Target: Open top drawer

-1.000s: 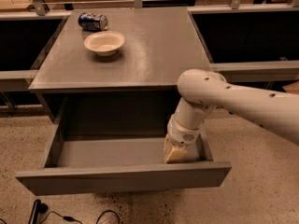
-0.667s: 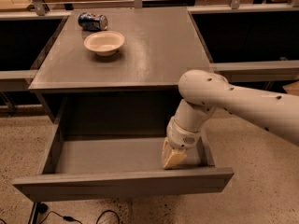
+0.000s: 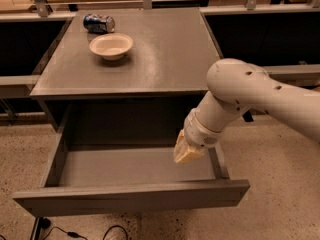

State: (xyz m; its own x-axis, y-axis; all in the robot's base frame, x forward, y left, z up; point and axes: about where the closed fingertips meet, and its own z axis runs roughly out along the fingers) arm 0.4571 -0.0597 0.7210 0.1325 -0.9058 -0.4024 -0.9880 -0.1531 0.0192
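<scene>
One top drawer stands pulled wide out; the gripper hangs over its floor's three o'clock edge, whether clenched or released I cannot tell.

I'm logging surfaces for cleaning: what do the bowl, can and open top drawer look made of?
Bowl: likely paper or moulded fibre, matte cream. Can: seemingly metal, glossy blue print. Top drawer: perhaps laminate board, flat matte grey. Gripper hangs inside its right end.

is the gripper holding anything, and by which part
Nothing visibly held. The gripper sits over the open drawer, near its right wall, clear of the front panel.
</scene>
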